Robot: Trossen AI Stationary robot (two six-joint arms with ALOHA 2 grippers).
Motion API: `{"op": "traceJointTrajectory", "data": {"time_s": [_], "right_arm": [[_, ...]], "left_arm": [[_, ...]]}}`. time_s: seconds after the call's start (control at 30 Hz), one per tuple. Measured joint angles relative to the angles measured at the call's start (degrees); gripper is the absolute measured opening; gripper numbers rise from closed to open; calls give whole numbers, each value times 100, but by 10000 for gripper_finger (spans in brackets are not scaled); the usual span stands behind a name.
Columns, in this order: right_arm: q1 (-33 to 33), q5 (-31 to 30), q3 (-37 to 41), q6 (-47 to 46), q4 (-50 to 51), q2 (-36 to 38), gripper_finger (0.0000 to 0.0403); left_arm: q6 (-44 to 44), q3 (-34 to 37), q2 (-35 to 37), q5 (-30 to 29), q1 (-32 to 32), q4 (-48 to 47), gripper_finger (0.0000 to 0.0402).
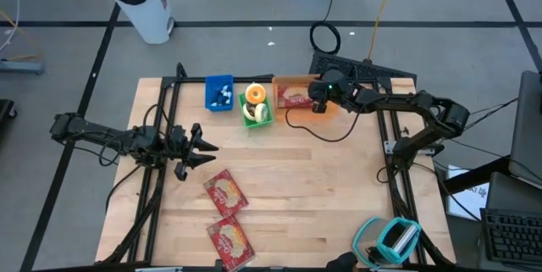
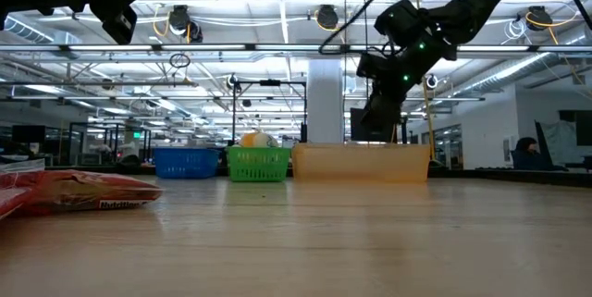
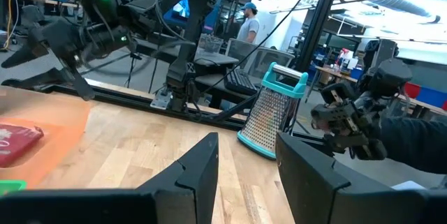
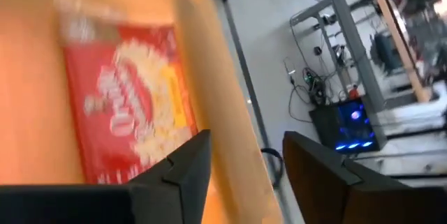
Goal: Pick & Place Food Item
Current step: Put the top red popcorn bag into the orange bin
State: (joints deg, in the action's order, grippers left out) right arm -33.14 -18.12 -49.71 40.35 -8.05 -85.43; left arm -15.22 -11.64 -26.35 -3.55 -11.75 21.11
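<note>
A red food packet [image 4: 129,105] lies flat on the floor of the orange bin [image 1: 281,84] at the table's far edge. My right gripper [image 4: 244,161] hangs open just above the bin's right part [image 1: 317,102], clear of the packet, with nothing between its fingers. In the low view it hovers over the bin's rim [image 2: 375,129]. Two more red packets [image 1: 225,192] [image 1: 230,241] lie flat on the table toward its near edge. My left gripper [image 1: 206,147] waits open at the table's left, held above the wood [image 3: 248,161].
A blue bin [image 1: 219,92] and a green bin [image 1: 257,107] holding round items stand left of the orange bin. A teal-handled grater [image 1: 391,238] lies at the near right corner. My right arm's black cable [image 1: 326,132] loops in the air above the table. The table's middle is bare wood.
</note>
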Motion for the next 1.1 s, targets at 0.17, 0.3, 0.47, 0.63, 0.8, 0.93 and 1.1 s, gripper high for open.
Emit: {"op": "traceJointTrajectory", "data": {"time_s": [0.17, 0.3, 0.47, 0.63, 0.8, 0.93, 1.1], "right_arm": [[244, 24, 0, -1630, -365, 0, 172], [671, 622, 0, -2520, -411, 72, 166], [1579, 1666, 9, -3506, -195, 242, 160], [2828, 2970, 11, -4124, -327, 432, 152], [4023, 2985, 312, -3889, -1538, 237, 146], [4633, 2842, 646, -3933, -2415, 137, 146], [4921, 2847, 974, -3948, -2903, 313, 140]], "left_arm": [[0, 0, -2, 0, -2, 1, 145], [0, 0, -2, 0, -1, -1, 145], [0, 0, -1, 0, -2, -1, 145], [0, 0, 0, -1, -1, -1, 145], [0, 0, -2, 0, 0, 3, 145], [1, 0, -2, 0, 0, -5, 145], [17, 0, 0, -2, 0, 10, 145]]}}
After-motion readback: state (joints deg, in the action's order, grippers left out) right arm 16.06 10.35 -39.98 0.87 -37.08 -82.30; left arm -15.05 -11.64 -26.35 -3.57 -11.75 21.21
